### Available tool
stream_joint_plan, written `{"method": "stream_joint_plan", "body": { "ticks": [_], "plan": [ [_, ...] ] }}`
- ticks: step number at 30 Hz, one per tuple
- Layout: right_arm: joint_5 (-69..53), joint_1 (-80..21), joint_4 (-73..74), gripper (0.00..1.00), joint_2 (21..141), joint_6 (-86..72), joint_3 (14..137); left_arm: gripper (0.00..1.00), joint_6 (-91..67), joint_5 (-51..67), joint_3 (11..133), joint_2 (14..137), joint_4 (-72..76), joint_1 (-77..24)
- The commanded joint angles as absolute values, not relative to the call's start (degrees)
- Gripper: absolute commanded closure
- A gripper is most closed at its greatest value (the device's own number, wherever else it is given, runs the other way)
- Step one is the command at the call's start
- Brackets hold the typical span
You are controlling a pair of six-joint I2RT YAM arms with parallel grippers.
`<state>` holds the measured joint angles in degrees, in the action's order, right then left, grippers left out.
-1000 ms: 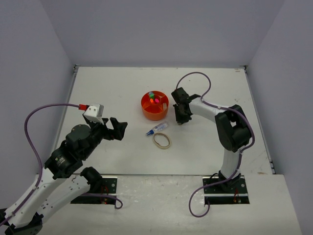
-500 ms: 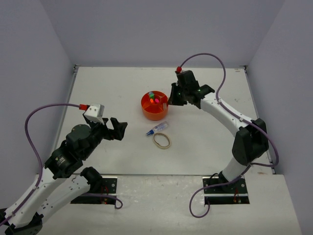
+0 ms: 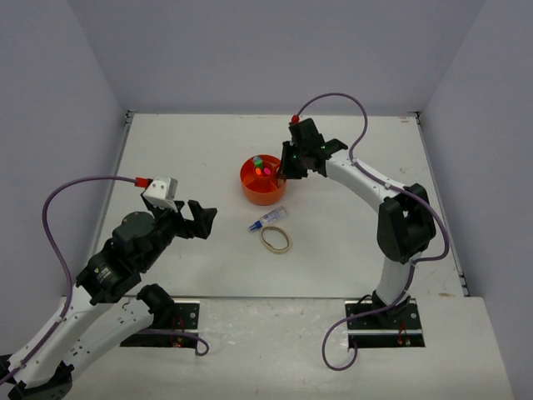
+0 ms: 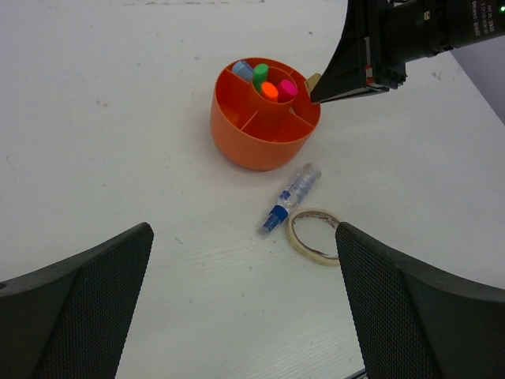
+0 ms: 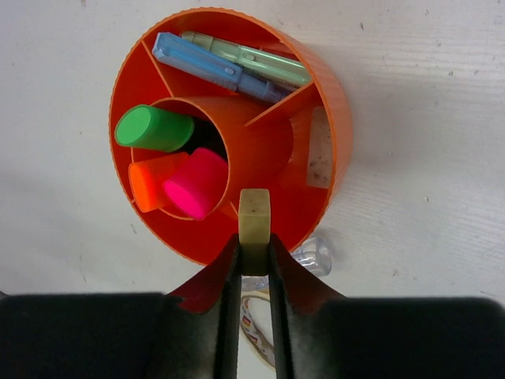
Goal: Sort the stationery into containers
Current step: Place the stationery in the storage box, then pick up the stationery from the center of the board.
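A white counter (image 3: 166, 150) with grey walls, seen from above, with one robot arm at each side of the near edge.

A round orange organizer (image 3: 264, 180) stands around the middle of the counter, a little toward the far edge. Its centre cup holds three black highlighters standing upright, capped green (image 5: 152, 129), orange (image 5: 154, 180) and pink (image 5: 193, 183). One ring compartment holds two pastel markers lying side by side, one blue (image 5: 209, 65) and one pale green (image 5: 252, 55). Another ring compartment holds a tan block (image 5: 319, 150).

The right pincer (image 5: 254, 241) reaches in from the side toward the counter's right edge. It is narrowly closed on a second tan block (image 5: 254, 213), pinched between both fingers with its end sticking out. This block is over the organizer's rim. Whether it touches the rim cannot be told.

A clear bottle with a blue cap (image 3: 268, 220) lies flat on the counter just to the near side of the organizer. A roll of tan masking tape (image 3: 276, 240) lies flat just beside the bottle's blue end, nearer the near edge.

The left pincer (image 3: 202, 218) is raised over the left part of the counter, well apart from the organizer and facing it. Its fingers (image 4: 87, 292) are spread wide and hold nothing.
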<state>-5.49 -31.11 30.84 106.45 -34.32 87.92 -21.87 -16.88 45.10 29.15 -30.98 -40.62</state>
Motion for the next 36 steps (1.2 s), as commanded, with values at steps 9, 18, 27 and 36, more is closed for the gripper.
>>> {"method": "stream_joint_plan", "body": {
  "ticks": [9, 18, 27, 36],
  "plan": [
    [-2.71, -31.38, 33.4, 0.59, 106.59, -33.31, 93.38, 0.0, -20.39, -16.26, 44.52, 29.62, -29.71, -40.61],
    [1.84, -37.69, 35.99, 0.58, 94.83, -25.92, 80.31, 0.0, -20.57, -17.09, 44.56, 29.22, -29.84, -40.61],
    [11.51, -49.43, 38.08, 0.65, 93.68, -32.74, 67.16, 0.0, -20.82, -17.4, 44.56, 28.78, -29.88, -40.52],
    [12.78, -50.7, 35.32, 0.68, 97.41, -37.93, 62.72, 0.0, -20.83, -16.97, 44.48, 29.27, -29.97, -40.6]
  ]
}}
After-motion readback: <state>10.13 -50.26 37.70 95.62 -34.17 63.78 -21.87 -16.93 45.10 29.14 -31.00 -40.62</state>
